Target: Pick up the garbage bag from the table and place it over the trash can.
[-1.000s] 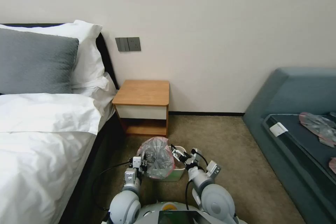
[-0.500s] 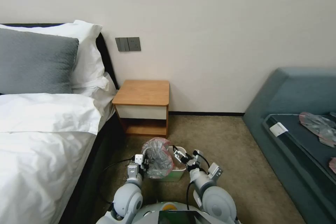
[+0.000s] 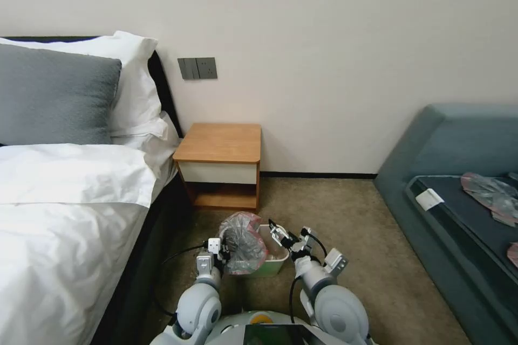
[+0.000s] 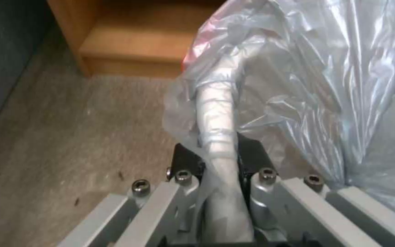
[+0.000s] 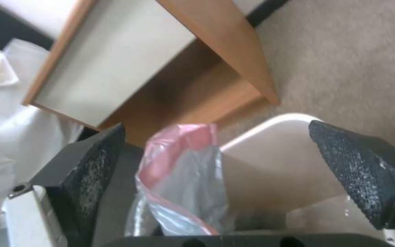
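Grey-white rounded arms (black cables), hex-head screws.

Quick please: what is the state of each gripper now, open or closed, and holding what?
Left gripper: closed on the thin, crinkly, translucent grey garbage bag with the pink-red rim.
Right gripper: open, holding nothing, above the cream-white plastic trash can.

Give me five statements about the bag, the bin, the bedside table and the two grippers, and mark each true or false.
1. The left gripper is shut on the garbage bag. True.
2. The garbage bag lies on top of the table. False: it hangs bunched over the left part of the trash can on the carpet.
3. The right gripper is open above the trash can. True.
4. The bag's rim is stretched around the whole bin rim. False: the right part of the rim is bare.
5. The trash can stands on the table's shelf. False: it stands on the floor in front.
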You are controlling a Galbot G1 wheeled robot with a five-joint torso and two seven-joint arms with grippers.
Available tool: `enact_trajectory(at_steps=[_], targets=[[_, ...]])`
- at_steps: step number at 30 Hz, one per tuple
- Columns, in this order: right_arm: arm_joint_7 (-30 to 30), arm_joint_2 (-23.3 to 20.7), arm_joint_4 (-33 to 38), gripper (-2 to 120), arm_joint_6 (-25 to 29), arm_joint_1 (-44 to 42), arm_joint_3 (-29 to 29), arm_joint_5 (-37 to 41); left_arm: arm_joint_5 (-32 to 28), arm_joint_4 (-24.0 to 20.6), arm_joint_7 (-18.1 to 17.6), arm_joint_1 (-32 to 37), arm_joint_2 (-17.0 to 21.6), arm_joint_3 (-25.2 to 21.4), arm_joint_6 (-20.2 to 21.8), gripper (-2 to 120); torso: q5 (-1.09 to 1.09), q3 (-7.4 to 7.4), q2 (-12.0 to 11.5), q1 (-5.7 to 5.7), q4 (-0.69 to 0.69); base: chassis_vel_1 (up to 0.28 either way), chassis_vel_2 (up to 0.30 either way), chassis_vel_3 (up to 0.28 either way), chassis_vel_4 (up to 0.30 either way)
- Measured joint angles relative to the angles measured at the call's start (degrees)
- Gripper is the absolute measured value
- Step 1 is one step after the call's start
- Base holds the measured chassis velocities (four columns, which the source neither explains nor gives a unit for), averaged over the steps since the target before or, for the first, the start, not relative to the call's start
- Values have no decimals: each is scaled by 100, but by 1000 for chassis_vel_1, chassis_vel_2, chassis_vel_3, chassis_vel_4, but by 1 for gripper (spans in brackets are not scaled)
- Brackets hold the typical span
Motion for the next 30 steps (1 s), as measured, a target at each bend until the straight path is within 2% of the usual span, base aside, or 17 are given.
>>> enact_trajectory(at_steps=[5,6,9,17,30], targets=[[-107,-93,257,100,-55,19,6,-62,233,-33,264,163,23,-102,-673,6,2,0,0,0,1,0,0,0,0],[-107,-93,257,100,-55,19,6,-62,233,-33,264,163,23,-102,-673,6,2,0,0,0,1,0,0,0,0],[-321,-297,432,100,-189,145,-45,-169,528,-233,540,276,36,-279,-1123,6,3,0,0,0,1,0,0,0,0],[-247,-467,387,100,-447,583,-224,262,677,-545,836,378,62,-483,-1434,6,3,1,0,0,1,0,0,0,0],[-491,-587,215,100,-573,954,-609,238,1113,-698,1292,563,84,-698,-1973,6,3,1,0,0,1,0,0,0,0]])
